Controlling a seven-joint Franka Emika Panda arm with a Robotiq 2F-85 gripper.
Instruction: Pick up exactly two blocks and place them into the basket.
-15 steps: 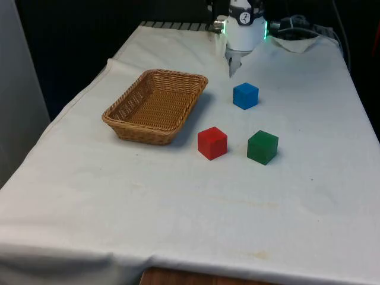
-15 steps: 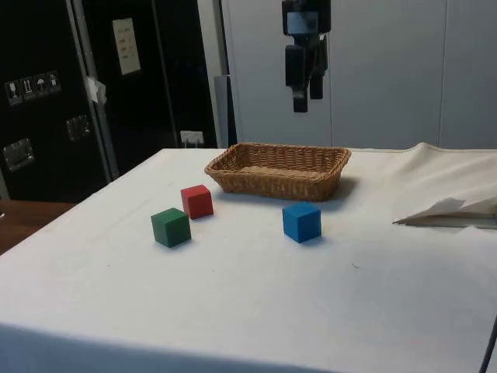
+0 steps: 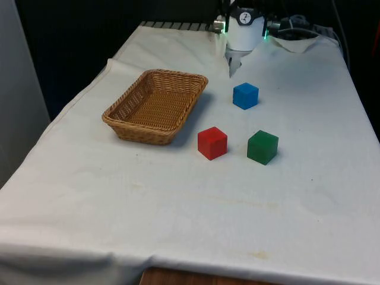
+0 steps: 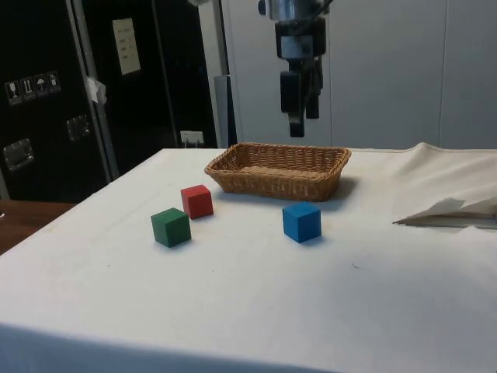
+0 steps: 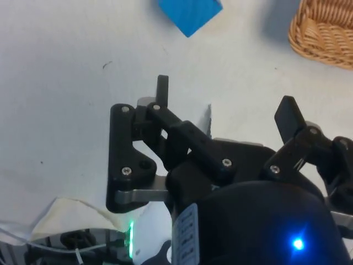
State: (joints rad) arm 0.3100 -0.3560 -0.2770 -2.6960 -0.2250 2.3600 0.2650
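Three blocks lie on the white cloth: a blue block (image 3: pixel 245 95) (image 4: pixel 301 222) (image 5: pixel 190 14), a red block (image 3: pixel 212 143) (image 4: pixel 197 201) and a green block (image 3: pixel 262 147) (image 4: pixel 171 227). On the front view's left stands a woven wicker basket (image 3: pixel 127 124) (image 4: pixel 272 184) (image 5: pixel 325 38) with nothing in it. My gripper (image 3: pixel 231 64) (image 4: pixel 304 123) (image 5: pixel 224 96) hangs open high above the table, behind the blue block and beside the basket's far corner. Nothing is between its fingers (image 5: pixel 161 88).
A rumpled fold of white cloth (image 3: pixel 297 43) (image 4: pixel 450 210) lies at the table's far end near the robot's base. The table's edges drop away on both sides. Bare cloth stretches towards the near edge in front of the blocks.
The gripper has come down a little and shifted slightly in the side view. Blocks and basket have not moved.
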